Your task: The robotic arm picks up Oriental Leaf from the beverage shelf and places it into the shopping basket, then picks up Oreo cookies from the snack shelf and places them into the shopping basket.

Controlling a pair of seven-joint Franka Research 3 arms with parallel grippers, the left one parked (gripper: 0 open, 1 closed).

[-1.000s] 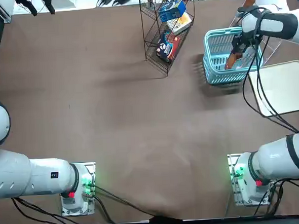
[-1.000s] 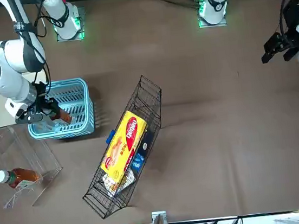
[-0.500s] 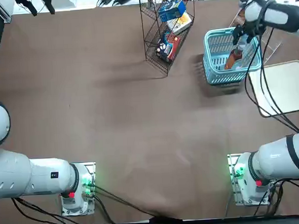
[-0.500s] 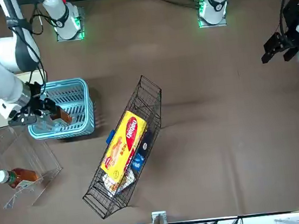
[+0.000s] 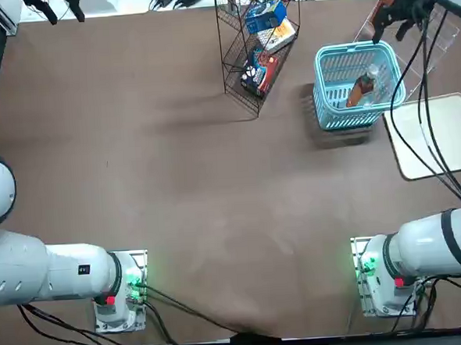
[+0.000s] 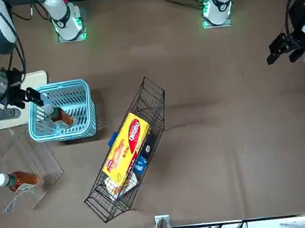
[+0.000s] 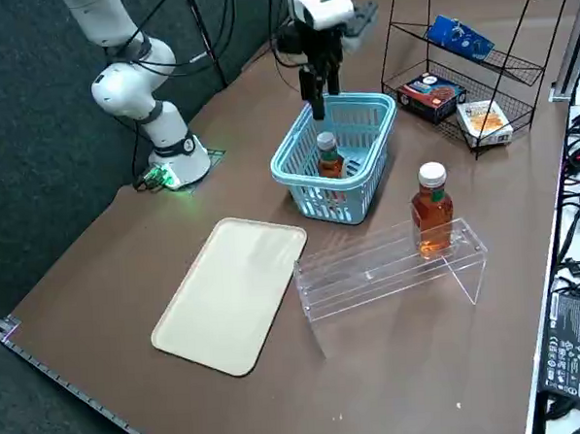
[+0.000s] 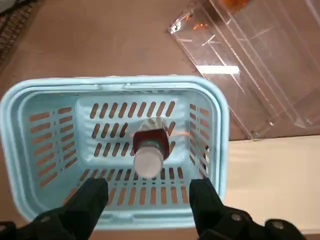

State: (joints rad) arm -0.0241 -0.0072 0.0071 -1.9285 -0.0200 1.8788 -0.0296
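Brown table — basket, seemingly tray

brown tabletop | dark grey wall panel | metal edge rail

The right gripper, previously down at the Oriental Leaf inside the shopping basket, is now raised above the basket's rim, apart from the bottle. The bottle's white cap, earlier hidden behind the gripper in the front view, is now exposed within the basket's walls.
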